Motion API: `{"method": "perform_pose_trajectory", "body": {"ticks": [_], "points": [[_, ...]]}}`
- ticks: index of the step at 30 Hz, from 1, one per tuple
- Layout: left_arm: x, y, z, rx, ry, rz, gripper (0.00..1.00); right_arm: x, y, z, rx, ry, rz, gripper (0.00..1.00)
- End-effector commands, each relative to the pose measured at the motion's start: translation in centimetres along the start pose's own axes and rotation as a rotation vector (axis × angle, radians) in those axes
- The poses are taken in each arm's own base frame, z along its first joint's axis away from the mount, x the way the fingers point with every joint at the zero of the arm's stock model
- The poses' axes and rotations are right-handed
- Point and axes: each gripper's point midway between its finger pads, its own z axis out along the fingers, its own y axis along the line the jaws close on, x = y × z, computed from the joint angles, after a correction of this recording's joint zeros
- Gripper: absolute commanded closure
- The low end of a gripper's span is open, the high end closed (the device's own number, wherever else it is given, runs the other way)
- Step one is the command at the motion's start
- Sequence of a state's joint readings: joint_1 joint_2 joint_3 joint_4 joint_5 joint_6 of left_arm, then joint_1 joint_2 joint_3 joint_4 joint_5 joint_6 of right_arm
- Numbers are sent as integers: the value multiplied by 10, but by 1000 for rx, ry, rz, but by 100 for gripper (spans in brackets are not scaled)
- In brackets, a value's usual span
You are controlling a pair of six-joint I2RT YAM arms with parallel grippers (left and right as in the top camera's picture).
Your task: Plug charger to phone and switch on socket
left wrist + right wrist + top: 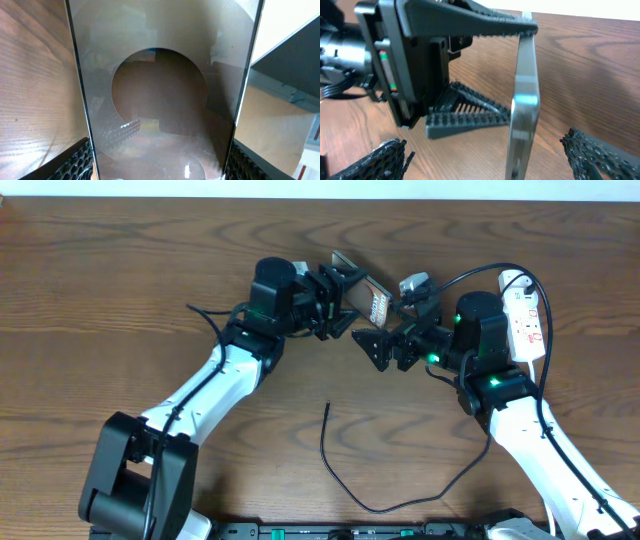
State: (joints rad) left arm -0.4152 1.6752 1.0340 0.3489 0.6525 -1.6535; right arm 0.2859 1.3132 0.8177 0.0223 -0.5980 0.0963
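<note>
Left gripper (343, 300): jaws clamped on the phone (372, 298), which stands on edge above the wooden table (120, 290) (its glossy face fills the left wrist view). Charger (323, 442): loose on the table nearer the robot, plug tip well apart from the phone. Right gripper (385, 348): jaws spread wide, empty, just beside the phone. Socket (524, 315): far right, untouched.
</note>
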Motion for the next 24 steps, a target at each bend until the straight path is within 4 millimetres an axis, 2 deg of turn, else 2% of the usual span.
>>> {"method": "perform_pose_trajectory", "body": {"ticks": [1, 4, 7, 14, 21, 22, 24], "points": [[19, -22, -1, 47, 44, 37, 93, -12, -9, -2, 69, -30, -40, 2], [25, -21, 1, 43, 55, 41, 93, -13, -15, -2, 104, -33, -40, 4], [30, -19, 3, 39, 66, 45, 93, -13, -18, -2, 120, -36, -40, 11], [48, -15, 10, 26, 100, 59, 93, -13, -21, -3, 136, -37, -39, 12], [48, -15, 10, 25, 102, 58, 93, -11, -21, -3, 139, -27, -25, 27], [49, -15, 10, 25, 102, 58, 93, -10, -21, -3, 140, -24, -23, 34], [49, -15, 10, 26, 102, 59, 93, -10, -21, -3, 139, -23, -22, 40]]}}
